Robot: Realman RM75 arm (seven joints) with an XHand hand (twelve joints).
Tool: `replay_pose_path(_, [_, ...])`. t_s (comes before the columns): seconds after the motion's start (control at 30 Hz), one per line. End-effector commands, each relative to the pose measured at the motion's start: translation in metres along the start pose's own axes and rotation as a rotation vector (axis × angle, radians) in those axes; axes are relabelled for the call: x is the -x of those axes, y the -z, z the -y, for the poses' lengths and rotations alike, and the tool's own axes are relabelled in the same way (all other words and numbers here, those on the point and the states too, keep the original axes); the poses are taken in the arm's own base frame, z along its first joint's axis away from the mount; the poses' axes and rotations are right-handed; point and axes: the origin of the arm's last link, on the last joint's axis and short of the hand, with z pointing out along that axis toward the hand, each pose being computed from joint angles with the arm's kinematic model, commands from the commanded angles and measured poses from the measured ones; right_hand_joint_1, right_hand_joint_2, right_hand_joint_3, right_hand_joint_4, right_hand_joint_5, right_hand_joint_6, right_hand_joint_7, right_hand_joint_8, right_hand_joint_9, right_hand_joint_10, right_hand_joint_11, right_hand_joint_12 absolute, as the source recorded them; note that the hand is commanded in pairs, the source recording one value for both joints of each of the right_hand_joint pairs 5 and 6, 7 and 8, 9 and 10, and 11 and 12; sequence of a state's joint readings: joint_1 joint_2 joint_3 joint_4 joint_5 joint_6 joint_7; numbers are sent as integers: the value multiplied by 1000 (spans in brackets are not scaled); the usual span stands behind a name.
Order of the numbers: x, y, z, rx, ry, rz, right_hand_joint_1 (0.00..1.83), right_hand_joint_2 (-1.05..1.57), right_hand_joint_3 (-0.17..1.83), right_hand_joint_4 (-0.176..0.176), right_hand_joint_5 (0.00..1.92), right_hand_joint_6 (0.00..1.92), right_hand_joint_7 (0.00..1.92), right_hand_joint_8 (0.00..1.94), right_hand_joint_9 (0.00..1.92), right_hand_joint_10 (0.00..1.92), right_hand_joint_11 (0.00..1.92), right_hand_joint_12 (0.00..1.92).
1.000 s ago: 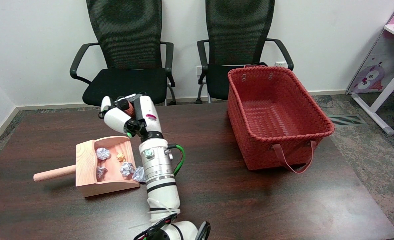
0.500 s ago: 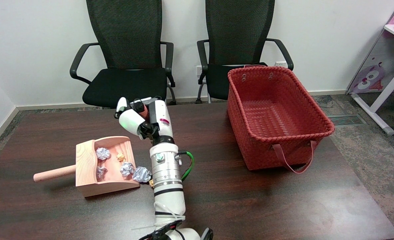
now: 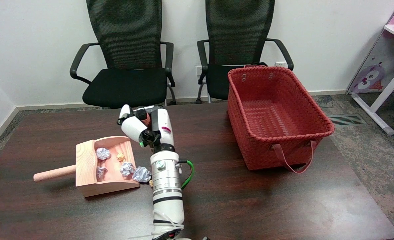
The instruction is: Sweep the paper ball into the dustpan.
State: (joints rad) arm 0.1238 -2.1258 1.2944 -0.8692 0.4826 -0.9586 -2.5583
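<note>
A wooden dustpan (image 3: pixel 87 165) lies at the table's left, its handle pointing left and its mouth facing right. Several crumpled paper balls lie inside it, white ones (image 3: pixel 102 153) and a small orange one (image 3: pixel 120 156). One white paper ball (image 3: pixel 142 174) sits at the pan's mouth edge, and a small orange scrap (image 3: pixel 151 182) lies just right of it against my forearm. My right hand (image 3: pixel 141 126) hovers beyond the pan's far right corner, fingers curled around a reddish-brown handle (image 3: pixel 143 114). The rest of that tool is hidden by the hand.
A large red woven basket (image 3: pixel 317 131) stands at the table's right. Two black office chairs (image 3: pixel 126 80) are behind the far edge. My forearm (image 3: pixel 165 180) runs from the near edge up past the pan's mouth.
My right hand has shifted to the right, away from the pan's far corner, still gripping the handle. The forearm moved off the pan's mouth, uncovering the white ball and orange scrap there.
</note>
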Motion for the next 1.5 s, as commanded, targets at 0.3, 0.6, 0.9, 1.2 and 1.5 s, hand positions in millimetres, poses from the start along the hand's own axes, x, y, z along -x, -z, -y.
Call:
replay_pose_path(0.3, [31, -9, -14, 69, -13, 98, 570, 1571, 1808, 49, 1920, 1920, 1920, 1920, 1920, 1920, 1920, 1920])
replay_pose_path(0.6, [27, -20, -12, 66, -147, 73, 536, 1443, 1796, 28, 1920, 1920, 1920, 1920, 1920, 1920, 1920, 1920])
replay_pose_path(0.9, [18, -39, -11, 12, -327, 77, 516, 1347, 1440, 14, 1920, 1920, 1920, 1920, 1920, 1920, 1920, 1920])
replay_pose_path(1.2, [-5, -45, -1, -88, -536, -81, 598, 1129, 1283, 8, 1920, 1920, 1920, 1920, 1920, 1920, 1920, 1920])
replay_pose_path(1.5, [-21, -46, 7, -180, -618, -115, 667, 1020, 1327, 4, 1920, 1920, 1920, 1920, 1920, 1920, 1920, 1920])
